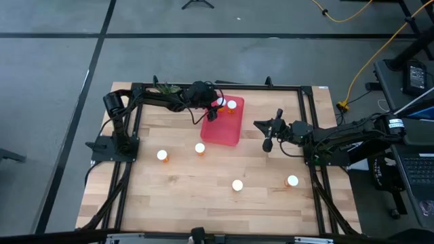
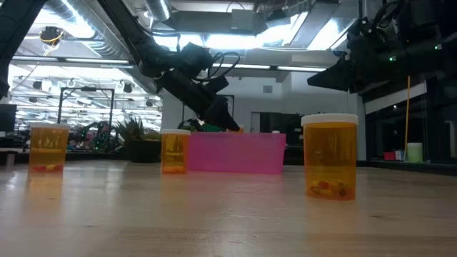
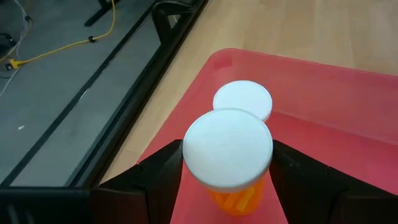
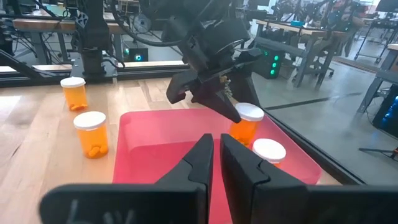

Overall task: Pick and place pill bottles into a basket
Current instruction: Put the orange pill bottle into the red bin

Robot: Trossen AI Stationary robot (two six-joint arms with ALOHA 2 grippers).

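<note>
The red tray (image 1: 224, 129) lies at the table's far middle. My left gripper (image 1: 214, 110) slants down over the tray's far left corner and is part open around an orange pill bottle with a white cap (image 3: 228, 148). A second bottle (image 3: 242, 99) stands in the tray beside it. Four more bottles stand on the table: one (image 1: 163, 155), a second (image 1: 200, 148), a third (image 1: 237, 184) and a fourth (image 1: 292, 181). My right gripper (image 1: 268, 137) hangs shut and empty, right of the tray. My left gripper has yet to close on the bottle's two opposite sides (image 3: 261, 186) below the white cap, one finger (image 3: 163, 177) on each side. The fingers come in from the left, slanting down. The bottle stands upright over the tray's floor; whether its base rests on the floor I cannot tell.
A small green plant (image 1: 166, 88) stands at the far edge, left of the tray. A black frame (image 1: 308, 129) runs round the table. Bare wood lies between the tray and the near bottles.
</note>
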